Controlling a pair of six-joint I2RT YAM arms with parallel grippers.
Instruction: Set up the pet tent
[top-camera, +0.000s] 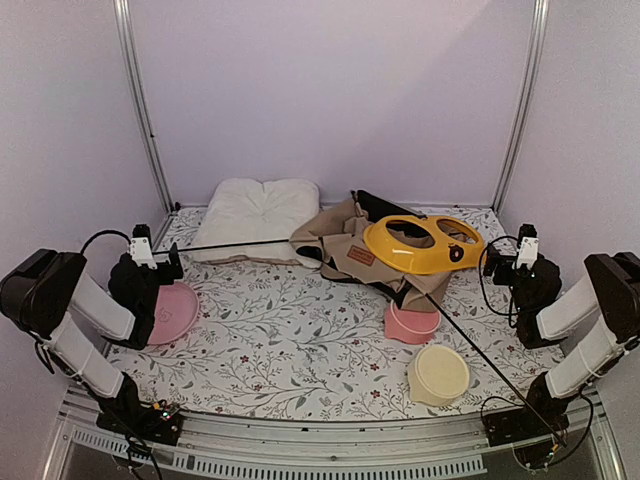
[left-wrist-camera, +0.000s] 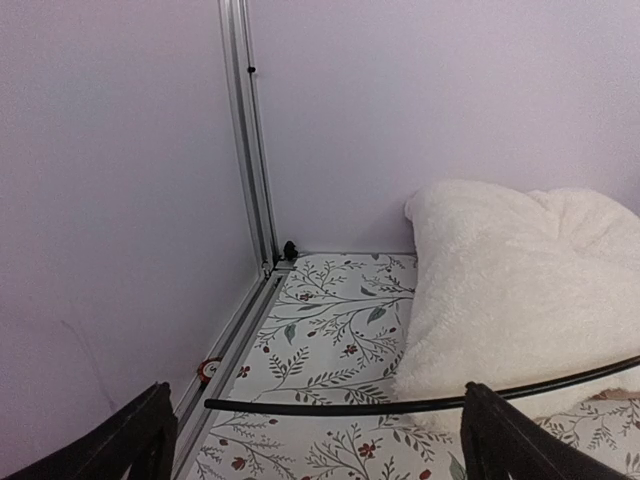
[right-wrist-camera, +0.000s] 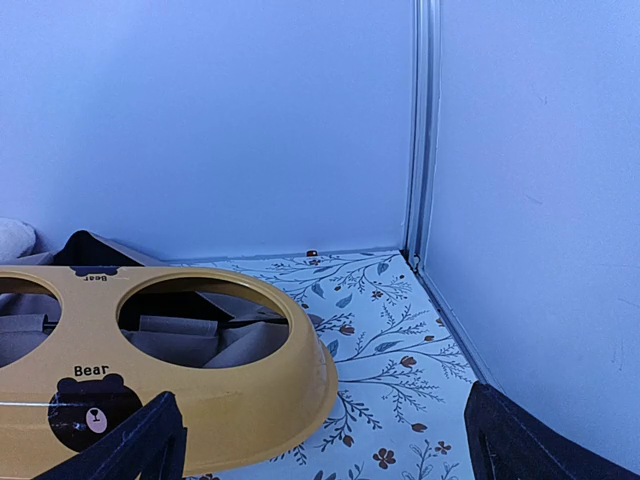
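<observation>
The cushion (top-camera: 255, 215) is lying far left on the bench (top-camera: 290, 340), the pet tent (top-camera: 340, 245) just right of it, the bowl holder (top-camera: 420, 243) resting on the tent. One pole (top-camera: 240, 244) is stretching left along the cushion's near edge; a second pole (top-camera: 490, 365) is running to the near right. A first bowl (top-camera: 172, 312) is sitting at the left edge, a second bowl (top-camera: 412, 322) just nearer than the tent, a third bowl (top-camera: 438, 374) nearer still.
</observation>
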